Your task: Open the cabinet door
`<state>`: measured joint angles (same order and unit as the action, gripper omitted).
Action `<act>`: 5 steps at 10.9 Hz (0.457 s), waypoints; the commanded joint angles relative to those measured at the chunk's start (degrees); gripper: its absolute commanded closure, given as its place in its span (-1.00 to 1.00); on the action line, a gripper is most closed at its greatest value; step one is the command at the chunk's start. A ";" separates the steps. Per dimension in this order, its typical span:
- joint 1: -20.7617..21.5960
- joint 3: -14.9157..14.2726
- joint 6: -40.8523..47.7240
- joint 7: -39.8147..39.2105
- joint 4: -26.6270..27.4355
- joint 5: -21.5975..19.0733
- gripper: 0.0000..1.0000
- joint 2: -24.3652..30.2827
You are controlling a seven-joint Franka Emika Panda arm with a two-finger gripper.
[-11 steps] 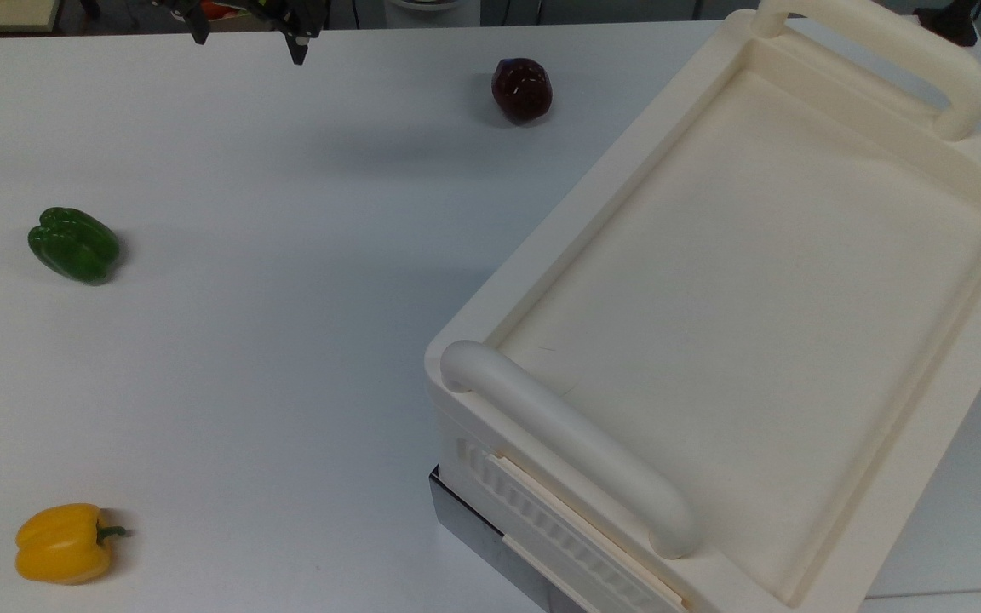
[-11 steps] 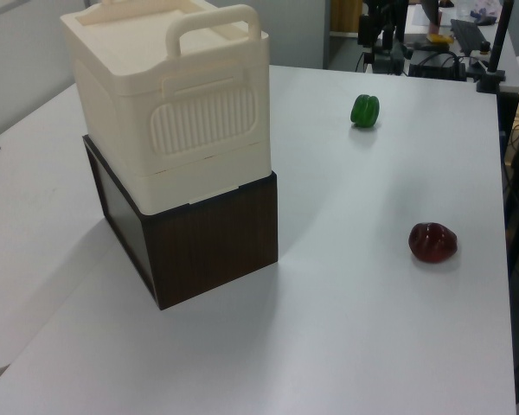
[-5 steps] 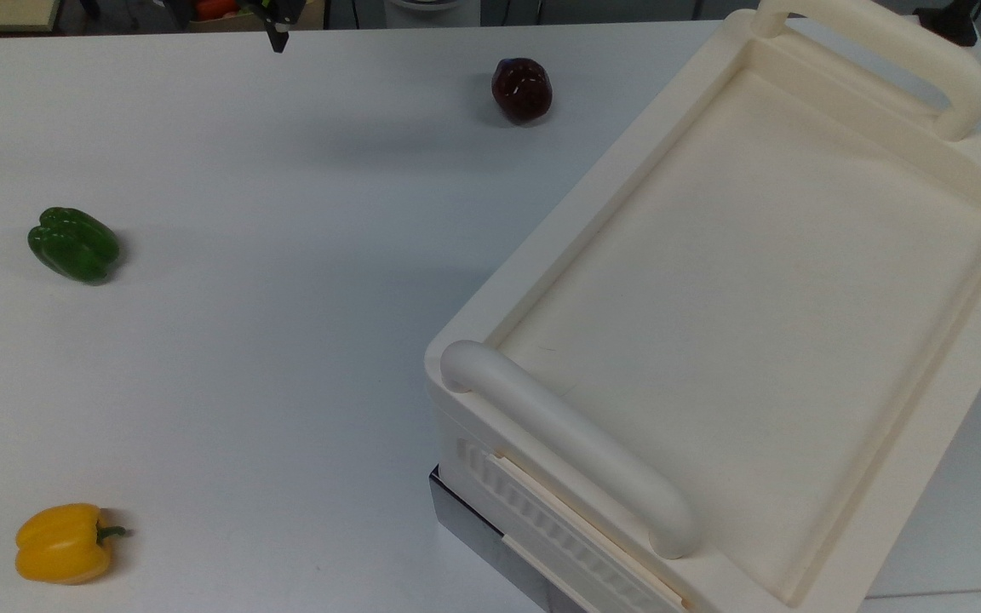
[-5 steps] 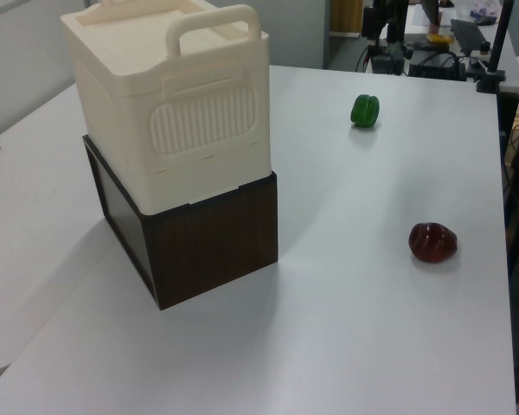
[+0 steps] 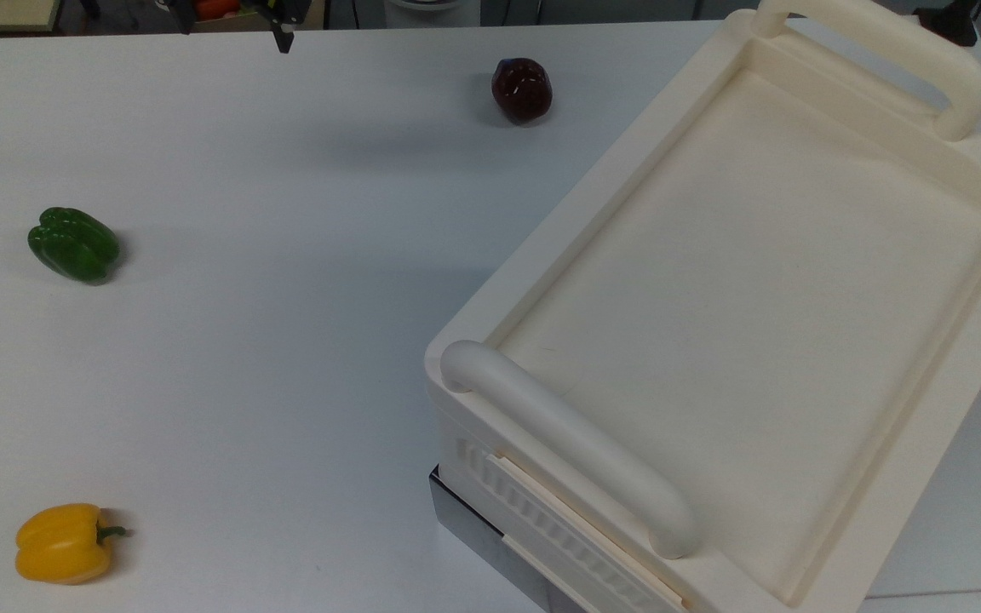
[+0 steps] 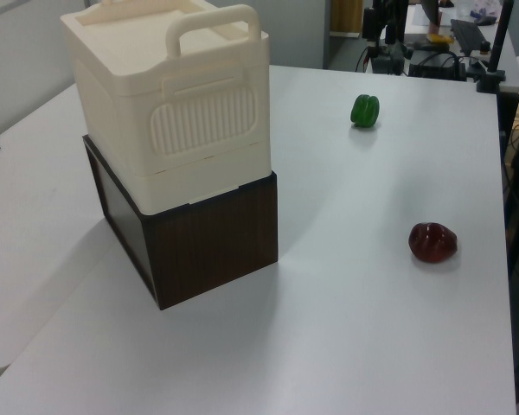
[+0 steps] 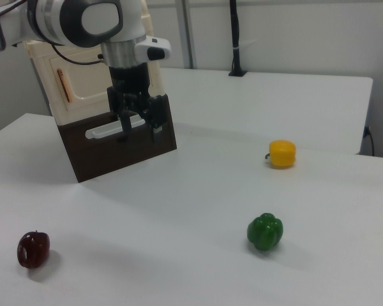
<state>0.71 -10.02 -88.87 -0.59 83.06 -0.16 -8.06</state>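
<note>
Facing the right view's camera, the long flat cream-white cabinet door (image 7: 92,83) with its small copper-coloured strip (image 7: 62,85) lies flush against the large cream-white plastic cabinet (image 5: 746,298), so it reads as closed and the opening is not yet done. The cabinet sits on a dark wood-grain box (image 6: 203,246) on the white worktop (image 5: 269,323). The robot's black 2-finger tool (image 7: 139,127) hangs in the air with its fingers apart and nothing between them, apart from the door as far as the top view suggests. Reaching the door and swinging it out both remain. 2 peppers, green and yellow, and a dark red apple lie about.
</note>
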 commanded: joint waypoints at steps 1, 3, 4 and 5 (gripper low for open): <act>0.70 -0.61 -0.60 -1.08 1.14 -1.42 -1.00 0.68; 0.43 -0.61 -0.52 -2.21 1.14 -3.18 -1.00 0.68; 0.35 -0.79 -0.52 -3.27 1.14 -3.27 -1.00 0.68; 0.34 -0.79 -0.69 -3.80 1.14 -4.14 -1.00 0.59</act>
<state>0.83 -10.02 -88.87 -1.79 83.16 -2.17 -8.18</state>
